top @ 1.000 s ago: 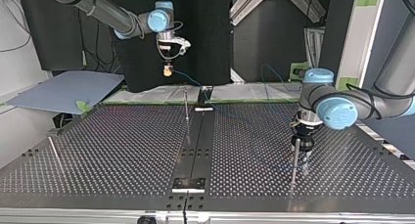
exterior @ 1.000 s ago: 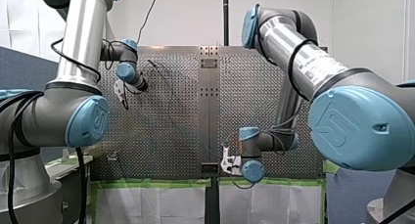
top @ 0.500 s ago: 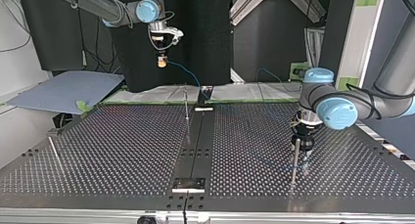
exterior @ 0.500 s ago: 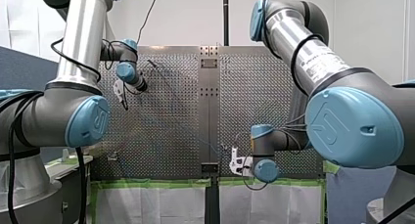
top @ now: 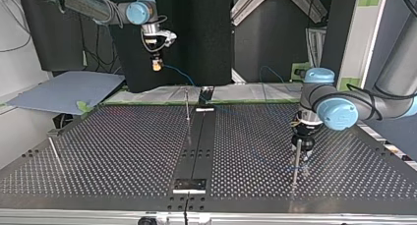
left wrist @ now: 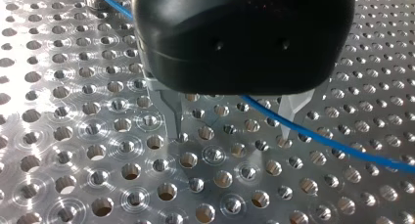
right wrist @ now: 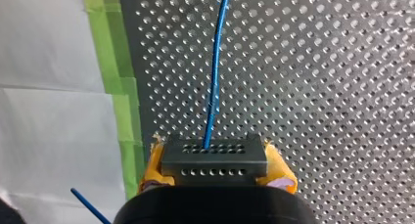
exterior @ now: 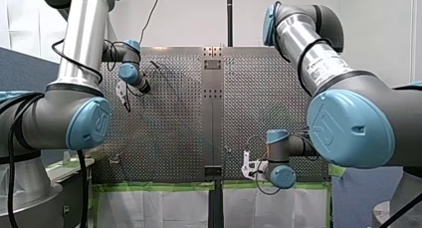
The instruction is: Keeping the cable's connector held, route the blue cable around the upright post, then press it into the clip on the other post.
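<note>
My right gripper (top: 157,64) clamps the connector (right wrist: 214,158); my left gripper (left wrist: 232,132) has fingers apart by the blue cable (left wrist: 342,146) — I'd sweep wide round the near-right post (top: 296,158), keeping tension gentle.

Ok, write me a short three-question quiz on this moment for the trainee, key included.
1. True or false: my right gripper holds the connector of the blue cable between its yellow pads.
2. In the top view, where is my right gripper relative to the perforated table?
A. resting flat on it
B. raised well above it
C. below its surface
3. Fill in: in the left wrist view, the metal fingers of my left gripper stand ___.

Key: 1 true; 2 B; 3 open.
</note>
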Controlling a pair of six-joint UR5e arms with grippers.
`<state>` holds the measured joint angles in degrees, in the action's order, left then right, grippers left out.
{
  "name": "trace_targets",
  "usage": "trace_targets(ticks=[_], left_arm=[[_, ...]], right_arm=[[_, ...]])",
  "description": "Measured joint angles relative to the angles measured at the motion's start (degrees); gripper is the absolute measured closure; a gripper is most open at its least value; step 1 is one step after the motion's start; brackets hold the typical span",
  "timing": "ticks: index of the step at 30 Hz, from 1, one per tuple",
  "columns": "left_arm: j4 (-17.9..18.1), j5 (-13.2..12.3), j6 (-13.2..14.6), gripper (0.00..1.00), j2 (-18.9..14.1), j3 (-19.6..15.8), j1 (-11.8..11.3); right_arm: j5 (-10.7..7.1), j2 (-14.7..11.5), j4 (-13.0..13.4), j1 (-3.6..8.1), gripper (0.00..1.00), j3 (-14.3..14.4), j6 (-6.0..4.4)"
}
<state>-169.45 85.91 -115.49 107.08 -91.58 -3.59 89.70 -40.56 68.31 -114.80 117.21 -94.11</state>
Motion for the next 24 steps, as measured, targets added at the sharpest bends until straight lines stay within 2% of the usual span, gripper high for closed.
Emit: trace_targets(ticks=[3, 6, 9, 15, 24], left_arm=[[-0.15, 0.00, -0.29, 0.03, -0.02, -0.03, 0.11], [-0.29, -0.03, -1.42, 0.03, -0.02, -0.04, 0.15], [-0.37, -0.07, -3.03, 0.00, -0.03, -0.04, 0.04], [-1.25, 0.06, -6.51, 0.00, -0.06, -0.05, -0.33], [-2.52, 0.88, -11.63, 0.00, -0.04, -0.12, -0.84]], right_arm=[[-1.71, 0.01, 0.64, 1.47, 1.00, -0.39, 0.07], [-3.49, 0.01, 0.88, 2.03, 1.00, -0.61, 0.11], [-5.34, 0.02, 0.88, 2.09, 1.00, -0.67, 0.20], [-8.93, 0.02, 0.60, 1.74, 1.00, -0.71, 0.86], [-14.12, 0.05, 0.47, 1.25, 1.00, -0.70, 1.20]])
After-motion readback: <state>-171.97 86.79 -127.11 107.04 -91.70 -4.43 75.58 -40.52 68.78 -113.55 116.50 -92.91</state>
